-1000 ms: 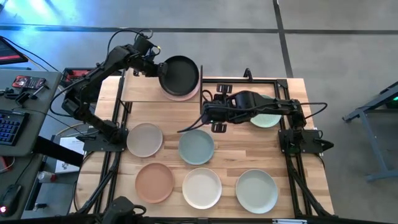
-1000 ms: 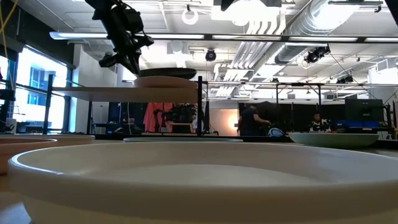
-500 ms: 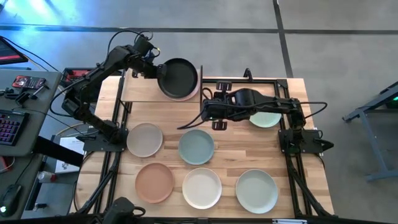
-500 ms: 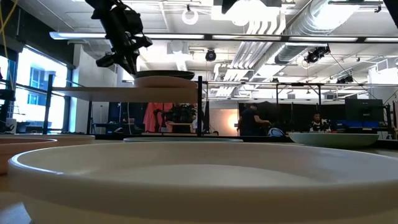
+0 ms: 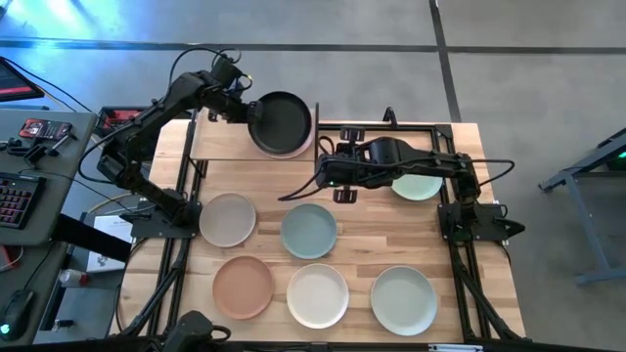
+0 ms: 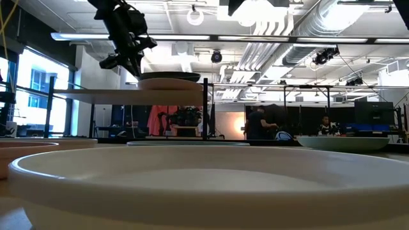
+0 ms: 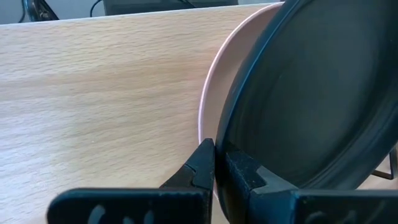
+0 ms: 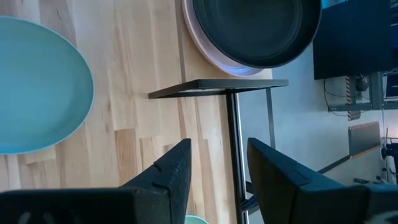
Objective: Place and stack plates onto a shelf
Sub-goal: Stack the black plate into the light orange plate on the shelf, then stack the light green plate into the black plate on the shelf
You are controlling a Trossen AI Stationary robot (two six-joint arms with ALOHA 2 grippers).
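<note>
on shelf (image 5: 223, 147), left gripper (image 7: 217, 163) pinches black plate (image 5: 282, 121).

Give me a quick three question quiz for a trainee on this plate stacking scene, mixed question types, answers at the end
1. True or false: the left gripper is shut on the rim of the black plate.
2. What lies directly under the black plate on the shelf? A) green plate B) pink plate C) nothing
3. How many plates lie on the tabletop, off the shelf?

Key
1. True.
2. B, the pink plate.
3. Six, counting the green plate partly hidden under the right arm, whose right gripper is open.
</note>
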